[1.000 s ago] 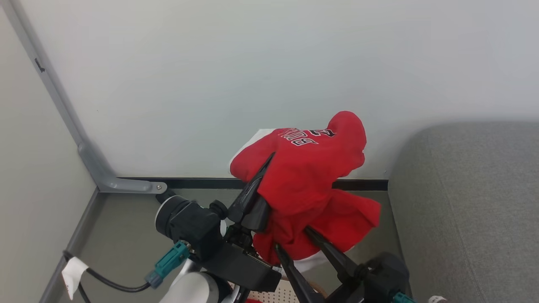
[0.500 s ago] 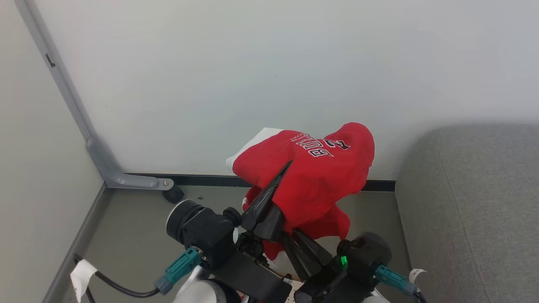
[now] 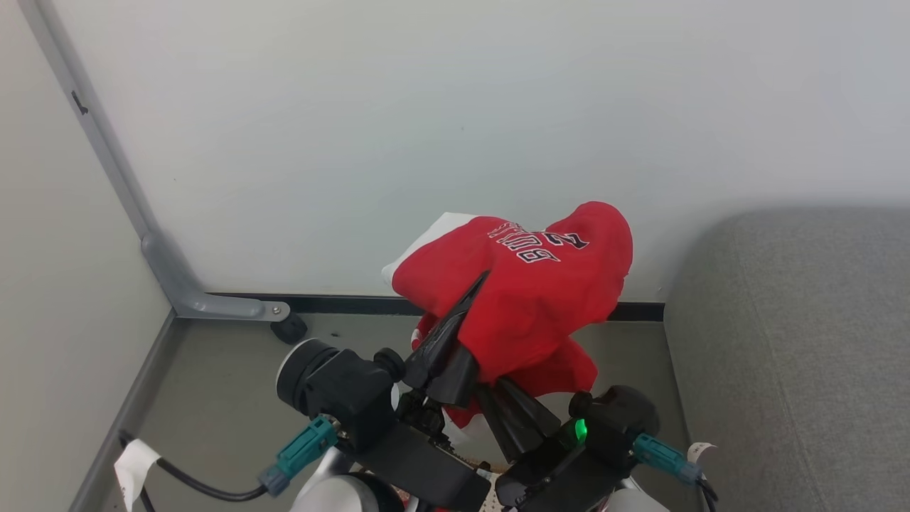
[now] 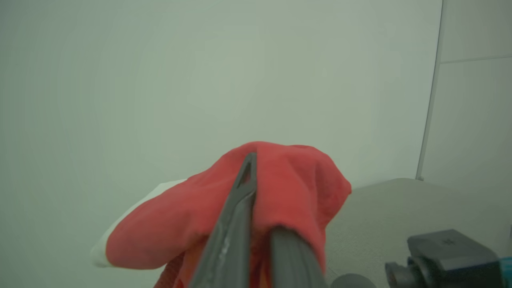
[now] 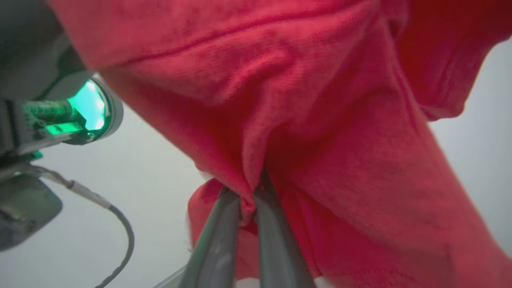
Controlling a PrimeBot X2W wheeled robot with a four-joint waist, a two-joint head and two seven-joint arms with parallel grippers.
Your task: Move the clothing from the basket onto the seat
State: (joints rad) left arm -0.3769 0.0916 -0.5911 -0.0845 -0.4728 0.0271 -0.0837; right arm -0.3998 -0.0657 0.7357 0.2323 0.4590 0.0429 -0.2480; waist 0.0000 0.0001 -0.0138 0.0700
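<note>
Held aloft: one red garment (image 3: 526,299), bunched, hanging clear of the floor (image 3: 213,384) in front of the pale wall (image 3: 426,107). A white panel pokes out on its left side. Black-and-white lettering sits across the top, reading upside down in the head view.

Grip one: the left end effector (image 3: 485,284) is clamped on the upper fold, with one dark finger outside the cloth and the other buried under it.

Grip two: the right end effector (image 3: 500,390) is pinched on a lower fold, just beneath the first. The right wrist view shows cloth nipped between the two tips.

The grey sofa (image 3: 796,341) lies to the robot's right, apart from the garment. A green light (image 3: 581,429) glows on the right wrist. A black cable (image 3: 192,480) hangs from the left wrist, lower left.
</note>
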